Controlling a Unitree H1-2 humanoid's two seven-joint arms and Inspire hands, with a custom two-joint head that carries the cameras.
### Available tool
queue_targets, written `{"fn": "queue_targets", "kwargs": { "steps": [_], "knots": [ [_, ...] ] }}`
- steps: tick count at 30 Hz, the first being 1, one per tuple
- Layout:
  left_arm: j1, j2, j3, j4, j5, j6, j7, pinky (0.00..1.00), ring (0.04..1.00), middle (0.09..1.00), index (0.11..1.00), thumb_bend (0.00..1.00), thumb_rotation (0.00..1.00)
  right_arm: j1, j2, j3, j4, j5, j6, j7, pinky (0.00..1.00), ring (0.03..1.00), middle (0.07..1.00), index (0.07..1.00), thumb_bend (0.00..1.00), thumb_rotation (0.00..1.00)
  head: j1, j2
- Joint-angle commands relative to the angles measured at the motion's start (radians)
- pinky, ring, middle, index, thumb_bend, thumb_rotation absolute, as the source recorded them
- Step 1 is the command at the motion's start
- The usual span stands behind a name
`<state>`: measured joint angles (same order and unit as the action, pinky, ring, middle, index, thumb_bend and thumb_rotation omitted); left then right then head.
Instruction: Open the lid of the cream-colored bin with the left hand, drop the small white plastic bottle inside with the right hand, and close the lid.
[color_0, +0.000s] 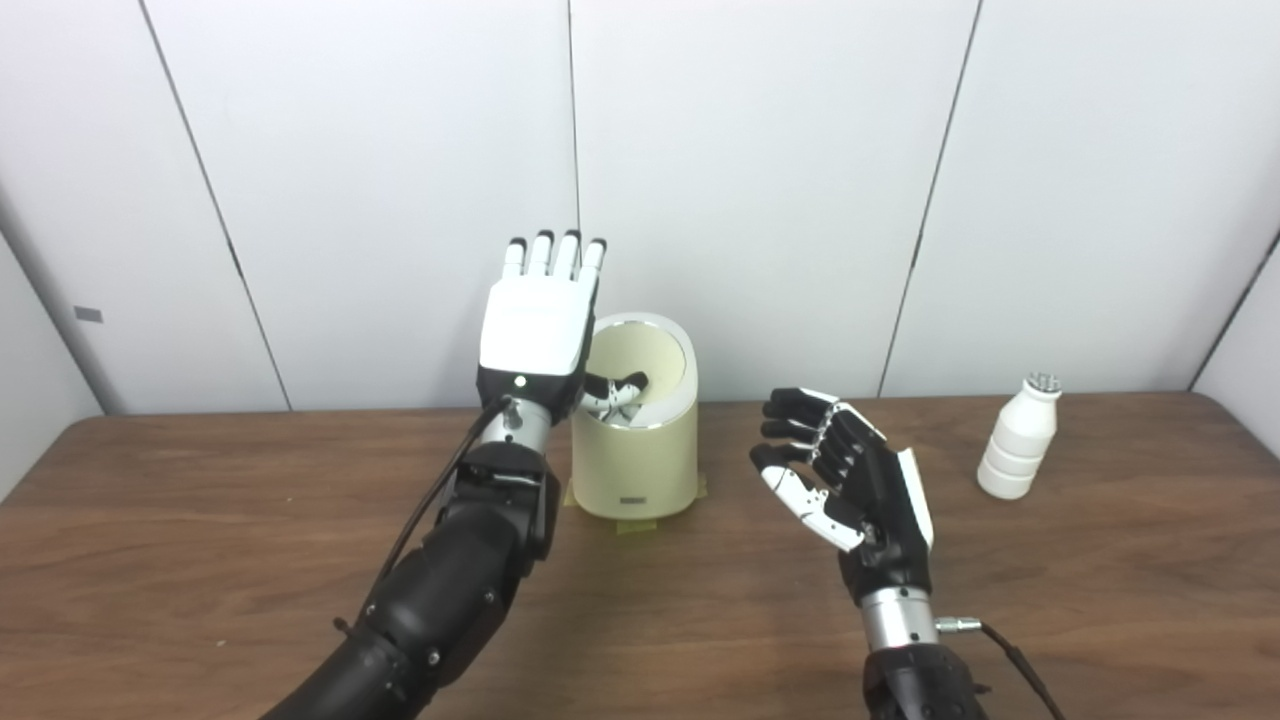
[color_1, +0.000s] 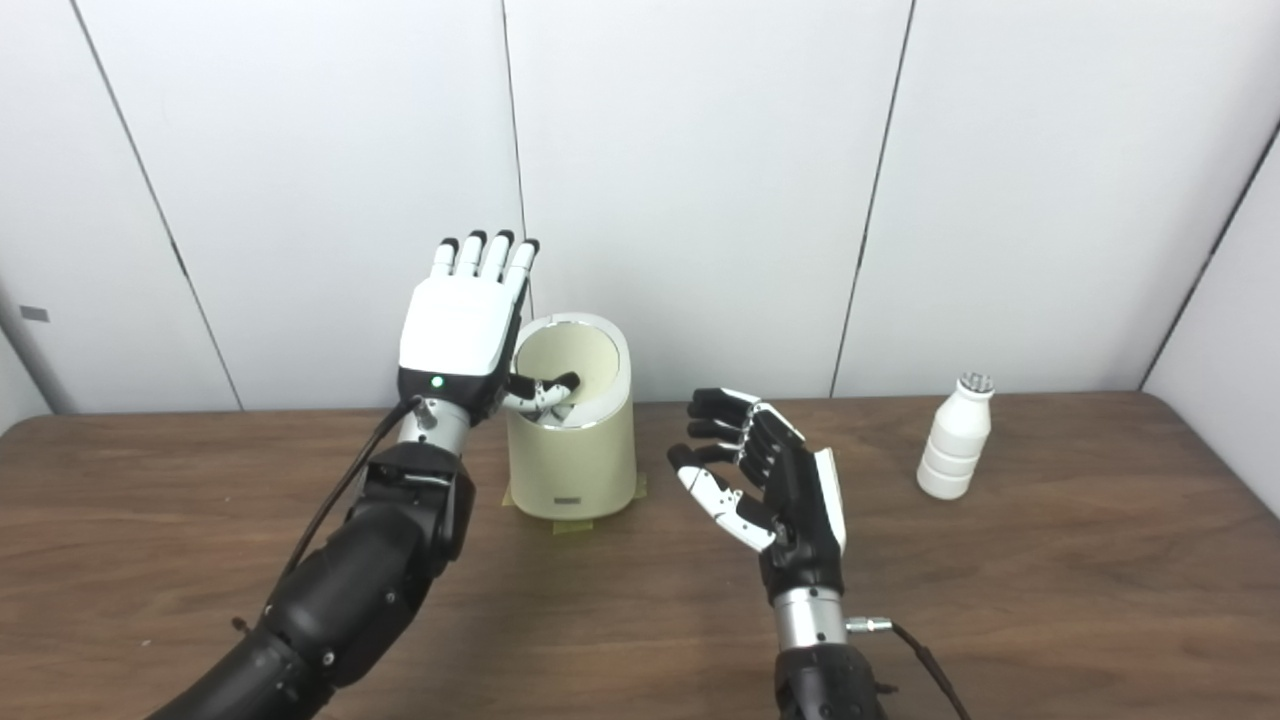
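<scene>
Nearest you, the black left forearm (color_0: 450, 580) rises from the lower left edge and ends in the left hand (color_0: 535, 325), which stands upright with its white back toward you. Its fingers (color_0: 555, 255) point straight up, close together, grasping nothing; only its thumb (color_0: 615, 390) crosses over the near rim of the cream-colored bin (color_0: 640, 455), just to that hand's right. Note that the bin's lid (color_0: 645, 360) is still shut, its pale face toward you. The bin rests on the wooden table (color_0: 200, 540), with a strip of tape (color_0: 635, 522) showing under its base.

To the right of the bin, the right hand (color_0: 850, 480) hovers above the table, palm turned toward the bin, fingers (color_0: 795, 415) loosely curled and apart, released and holding nothing. You can see a cable (color_0: 1010, 655) leaving its wrist.

Well to the right of that hand, the small white plastic bottle (color_0: 1020, 450) stands upright on the table, apart from both hands and from the bin. White wall panels (color_0: 760, 150) close the scene behind.
</scene>
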<state>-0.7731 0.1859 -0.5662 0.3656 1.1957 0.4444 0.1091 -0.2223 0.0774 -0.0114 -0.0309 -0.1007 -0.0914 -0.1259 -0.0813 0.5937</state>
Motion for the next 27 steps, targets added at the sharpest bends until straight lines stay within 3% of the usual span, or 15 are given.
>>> {"fn": "queue_targets", "kwargs": {
  "steps": [1,4,6,8,10,12,17,23,27],
  "knots": [
    [-0.019,0.018,-0.002,0.021,0.011,-0.002,-0.032,1.0,1.0,1.0,1.0,1.0,0.21,-0.036,0.005,0.001,-0.036,0.0,-0.02,-0.005,0.56,0.651,0.671,0.648,0.28,0.17,0.0,0.0],
    [-0.013,0.007,0.023,0.026,-0.003,0.005,0.003,1.0,1.0,1.0,1.0,1.0,0.28,-0.036,0.003,0.0,-0.036,0.003,-0.017,-0.003,0.56,0.652,0.67,0.648,0.29,0.19,0.0,0.001],
    [-0.01,-0.008,0.054,0.026,-0.013,0.018,0.011,1.0,1.0,1.0,1.0,0.83,0.46,-0.036,0.002,0.0,-0.034,0.004,-0.022,-0.001,0.56,0.652,0.671,0.649,0.29,0.19,0.0,0.001],
    [-0.005,-0.036,0.112,0.004,-0.044,0.024,-0.02,1.0,1.0,1.0,1.0,0.67,0.72,-0.036,0.002,-0.001,-0.033,0.004,-0.022,-0.003,0.56,0.649,0.67,0.647,0.29,0.2,0.001,0.001],
    [0.002,-0.071,0.185,-0.027,-0.109,0.025,-0.042,1.0,1.0,1.0,1.0,0.6,0.9,-0.036,0.003,-0.002,-0.033,0.005,-0.02,-0.004,0.56,0.648,0.668,0.644,0.29,0.2,0.001,0.001],
    [0.006,-0.109,0.261,-0.054,-0.168,0.025,-0.058,1.0,1.0,1.0,1.0,0.59,0.98,-0.036,0.005,-0.002,-0.033,0.006,-0.018,-0.003,0.56,0.648,0.669,0.644,0.29,0.19,0.002,0.001],
    [-0.005,-0.181,0.409,-0.087,-0.272,0.025,-0.068,0.99,1.0,1.0,1.0,0.58,1.0,-0.037,0.0,0.002,-0.028,-0.004,-0.019,-0.002,0.56,0.65,0.67,0.645,0.28,0.2,0.003,-0.002],
    [0.002,-0.182,0.442,-0.116,-0.351,0.009,-0.015,1.0,1.0,1.0,0.997,0.6,1.0,-0.035,0.004,0.003,-0.034,0.009,-0.004,0.004,0.56,0.654,0.675,0.646,0.29,0.2,0.004,-0.003],
    [0.044,-0.185,0.497,-0.204,-0.534,-0.128,0.01,0.96,0.992,0.998,0.976,0.53,1.0,-0.038,0.006,0.0,-0.035,0.007,-0.001,-0.002,0.57,0.653,0.669,0.643,0.3,0.21,0.003,-0.004]
  ]
}}
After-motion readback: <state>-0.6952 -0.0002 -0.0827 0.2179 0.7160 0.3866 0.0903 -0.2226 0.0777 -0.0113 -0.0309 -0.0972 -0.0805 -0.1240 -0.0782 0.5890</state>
